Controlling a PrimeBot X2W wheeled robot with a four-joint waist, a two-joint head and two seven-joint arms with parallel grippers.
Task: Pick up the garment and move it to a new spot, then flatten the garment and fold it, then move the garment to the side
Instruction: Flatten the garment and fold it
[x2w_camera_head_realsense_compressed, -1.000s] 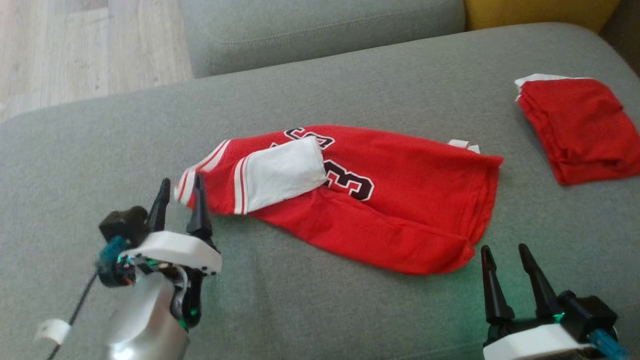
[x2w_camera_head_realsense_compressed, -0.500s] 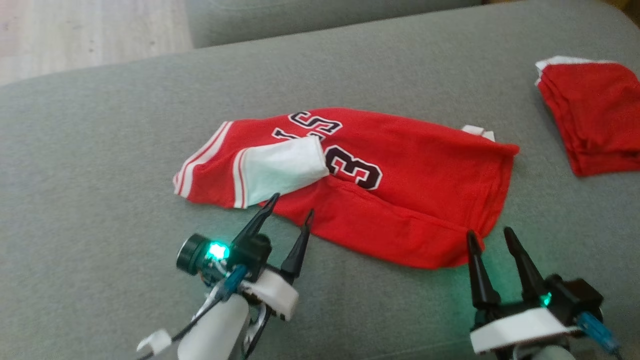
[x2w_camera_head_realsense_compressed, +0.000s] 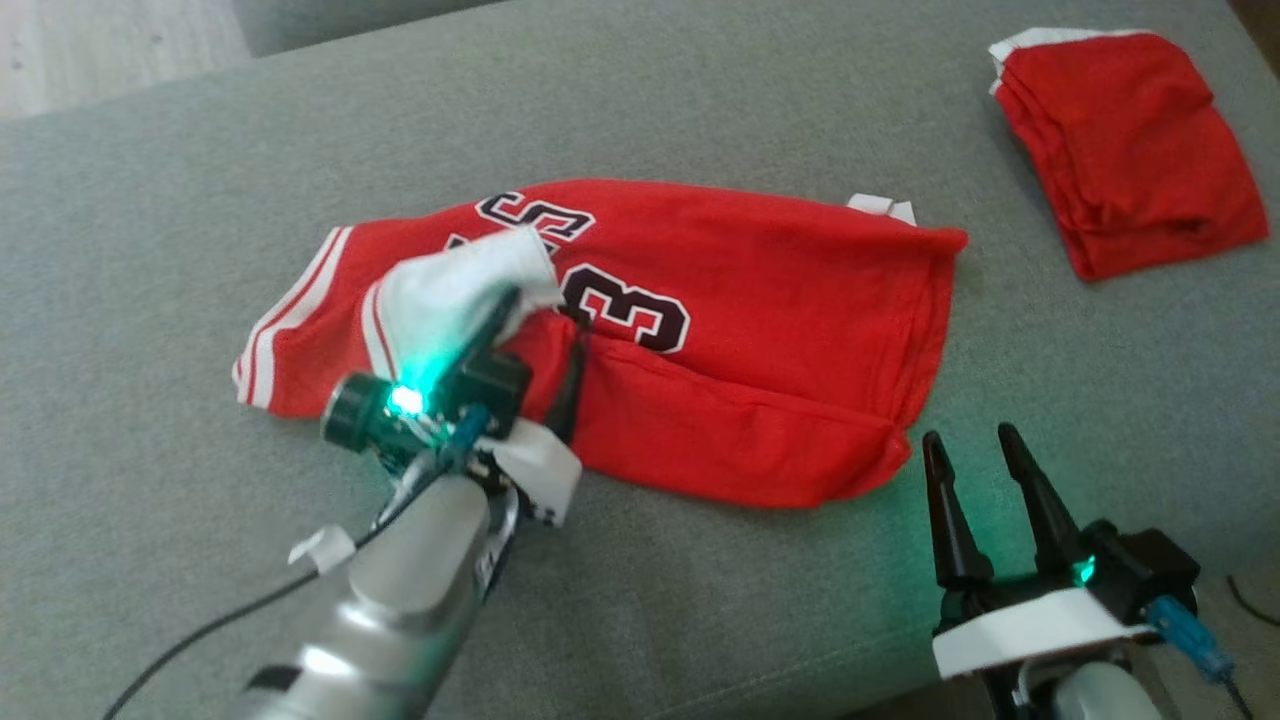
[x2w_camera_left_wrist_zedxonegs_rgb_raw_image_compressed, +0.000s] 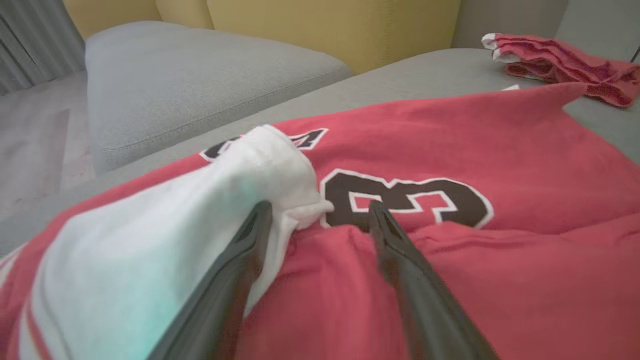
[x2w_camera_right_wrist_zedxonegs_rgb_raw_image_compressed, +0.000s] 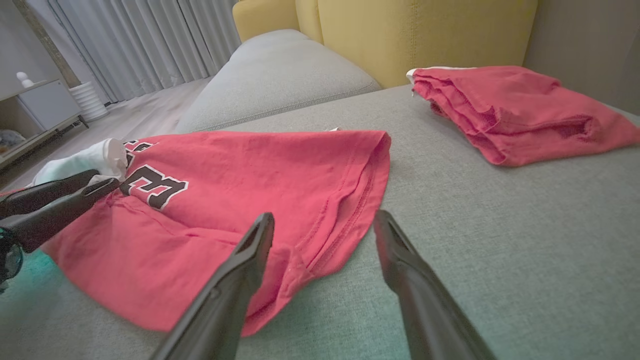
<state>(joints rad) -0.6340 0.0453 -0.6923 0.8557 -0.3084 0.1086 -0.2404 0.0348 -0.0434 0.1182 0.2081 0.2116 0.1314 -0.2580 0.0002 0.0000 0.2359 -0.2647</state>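
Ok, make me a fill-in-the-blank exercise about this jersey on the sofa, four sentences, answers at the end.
1. The left end effector is over the red jersey with its jaws ____.
2. The digit showing beside the white sleeve is ____.
3. The right end effector, by the jersey's corner, holds ____.
4. The folded red garment lies on a sofa cushion coloured ____.
Missing words: open; 3; nothing; grey.

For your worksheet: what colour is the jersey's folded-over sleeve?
The sleeve is white with red stripes; left wrist view.
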